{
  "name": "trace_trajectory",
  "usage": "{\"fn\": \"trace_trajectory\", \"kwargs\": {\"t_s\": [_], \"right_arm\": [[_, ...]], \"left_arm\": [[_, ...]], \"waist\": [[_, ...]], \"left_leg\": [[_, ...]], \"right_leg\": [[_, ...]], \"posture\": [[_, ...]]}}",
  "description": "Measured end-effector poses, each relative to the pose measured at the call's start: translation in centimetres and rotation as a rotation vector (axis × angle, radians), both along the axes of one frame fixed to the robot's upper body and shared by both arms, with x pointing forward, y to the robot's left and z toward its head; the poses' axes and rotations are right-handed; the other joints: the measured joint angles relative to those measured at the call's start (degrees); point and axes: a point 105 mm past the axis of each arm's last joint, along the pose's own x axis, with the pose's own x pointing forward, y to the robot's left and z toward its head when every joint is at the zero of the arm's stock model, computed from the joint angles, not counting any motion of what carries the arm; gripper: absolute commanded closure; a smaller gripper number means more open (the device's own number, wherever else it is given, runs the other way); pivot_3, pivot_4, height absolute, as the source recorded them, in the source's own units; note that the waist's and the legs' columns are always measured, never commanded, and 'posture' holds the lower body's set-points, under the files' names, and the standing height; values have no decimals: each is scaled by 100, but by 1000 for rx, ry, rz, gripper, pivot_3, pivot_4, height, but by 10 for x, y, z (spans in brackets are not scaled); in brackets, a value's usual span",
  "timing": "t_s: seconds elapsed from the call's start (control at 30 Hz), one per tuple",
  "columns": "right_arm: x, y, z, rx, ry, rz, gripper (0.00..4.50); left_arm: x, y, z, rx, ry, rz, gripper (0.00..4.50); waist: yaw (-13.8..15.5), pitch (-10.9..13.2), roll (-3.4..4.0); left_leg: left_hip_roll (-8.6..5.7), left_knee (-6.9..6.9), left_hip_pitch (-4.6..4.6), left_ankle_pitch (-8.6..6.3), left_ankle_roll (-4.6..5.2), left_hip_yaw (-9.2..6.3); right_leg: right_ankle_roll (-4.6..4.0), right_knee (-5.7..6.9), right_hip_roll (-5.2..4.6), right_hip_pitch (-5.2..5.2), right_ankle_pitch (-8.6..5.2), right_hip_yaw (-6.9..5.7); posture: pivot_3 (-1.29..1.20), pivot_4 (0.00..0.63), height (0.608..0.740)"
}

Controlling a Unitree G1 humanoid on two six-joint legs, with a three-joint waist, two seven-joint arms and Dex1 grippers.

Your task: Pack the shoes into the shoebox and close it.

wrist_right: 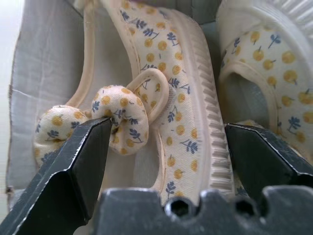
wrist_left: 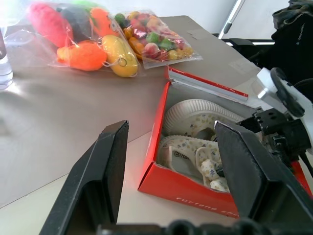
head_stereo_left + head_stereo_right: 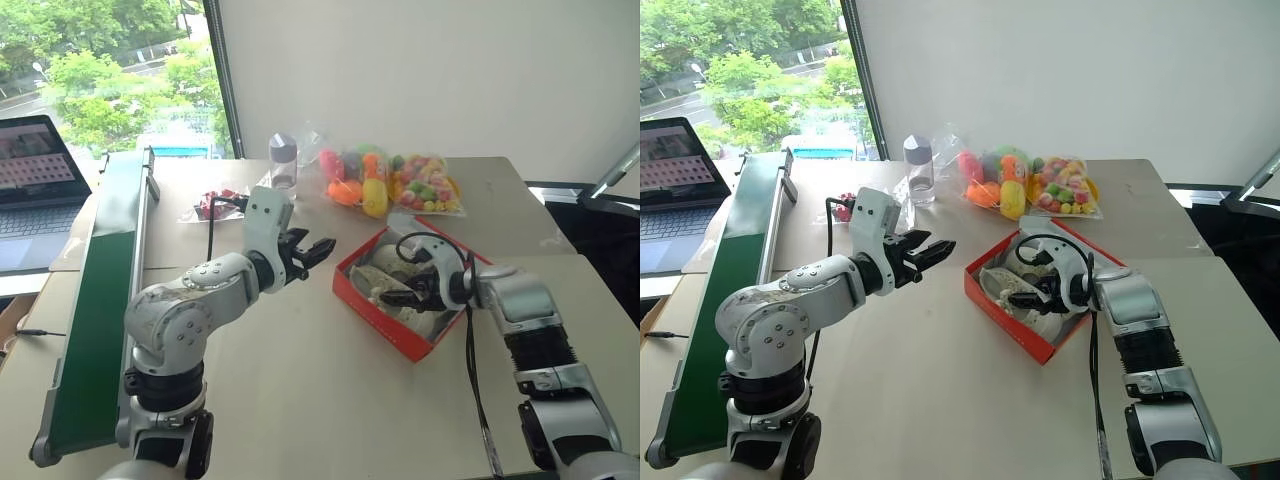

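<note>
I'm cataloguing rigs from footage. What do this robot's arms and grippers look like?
Both arms are glossy silver-white shells with black joint sections and loose black cables. The left gripper and right gripper each have two black wedge-shaped fingers on white wrist housings.

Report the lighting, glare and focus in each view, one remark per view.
Eye views: daylight from the window leaves the trees washed out and the table evenly lit. Left wrist view: bright glare on the tabletop beside the toy bags; the left gripper is dark and soft-edged. Right wrist view: the shoes are sharp, and the right gripper is fairly sharp in the foreground.
</note>
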Motion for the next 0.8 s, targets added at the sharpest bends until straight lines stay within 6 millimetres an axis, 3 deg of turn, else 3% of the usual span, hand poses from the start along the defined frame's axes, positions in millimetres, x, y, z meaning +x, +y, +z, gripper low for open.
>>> {"fn": "trace_trajectory", "kwargs": {"t_s": [0.2, 0.33, 0.4, 0.5, 0.6, 0.8], "right_arm": [[1, 1, 68, 106, -133, 35, 26], [-5, -17, 102, 157, -181, -7, 26], [-13, -35, 118, 152, -213, -55, 537], [-30, -71, 125, 116, -226, -159, 1444], [-50, -108, 119, 71, -203, -291, 2501], [-86, -150, 102, 39, -166, -460, 4390]], "left_arm": [[0, -1, -3, 15, 8, -26, 1518], [-3, 5, -7, 82, 6, -75, 1518], [-7, 7, -9, 119, 8, -143, 1518], [-16, 7, -13, 168, 25, -273, 1518], [-26, 1, -12, 186, 26, -419, 1518], [-30, -10, -6, 202, 1, -590, 1518]], "waist": [[119, 5, 6], [181, 12, 11], [213, 12, 12], [275, 12, 12], [287, 12, 14], [268, 10, 18]], "left_leg": [[-12, 0, -17, -13, 23, -6], [-18, 0, -23, -13, 24, -7], [-20, 0, -29, -15, 27, -8], [-21, 0, -40, -18, 31, -17], [-25, 0, -50, -25, 44, -14], [-27, 4, -47, -27, 49, -10]], "right_leg": [[12, -16, -3, -8, -6, 34], [12, -21, -6, -10, -7, 35], [12, -25, -6, -12, -7, 35], [16, -44, -5, -11, -10, 26], [21, -55, -8, -11, -12, 25], [31, -58, -4, -6, -9, 28]], "posture": [[0, 150, 740], [0, 150, 740], [0, 150, 740], [0, 150, 740], [0, 150, 740], [0, 150, 740]]}}
